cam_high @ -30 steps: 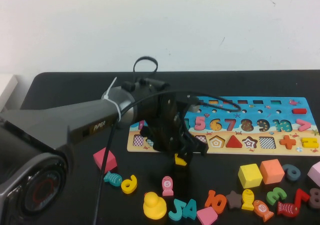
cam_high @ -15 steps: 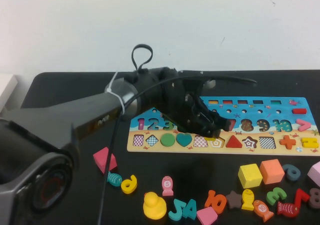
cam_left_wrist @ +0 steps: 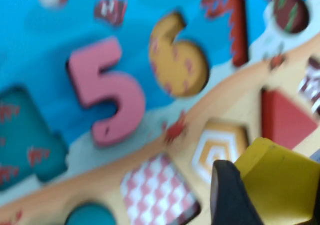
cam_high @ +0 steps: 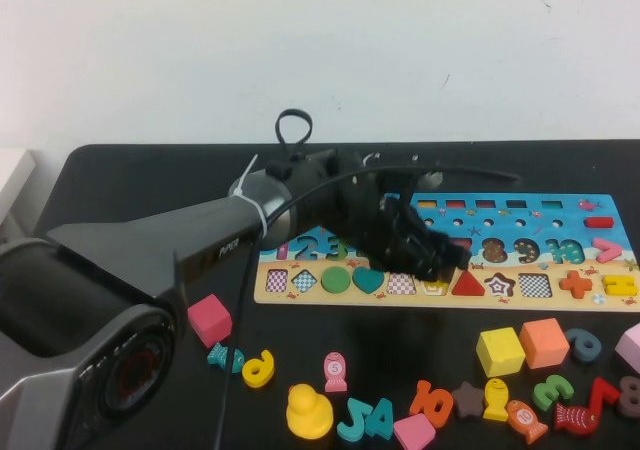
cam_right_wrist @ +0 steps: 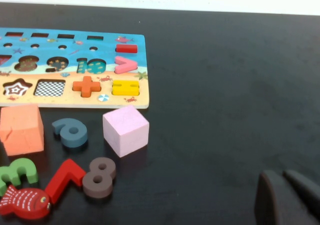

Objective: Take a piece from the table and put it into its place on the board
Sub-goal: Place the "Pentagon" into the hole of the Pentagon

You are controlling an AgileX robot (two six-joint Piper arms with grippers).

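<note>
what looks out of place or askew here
The yellow piece sits tilted in the left gripper, above the board's empty pentagon slot, not seated. Loose pieces lie scattered on the table. The right gripper hangs off to the right.

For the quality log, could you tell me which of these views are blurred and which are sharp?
Left wrist view: soft all over, the board and the yellow piece in the left gripper smeared. Right wrist view: sharp, the pink cube crisp, the right gripper over bare table. High view: fairly sharp.
</note>
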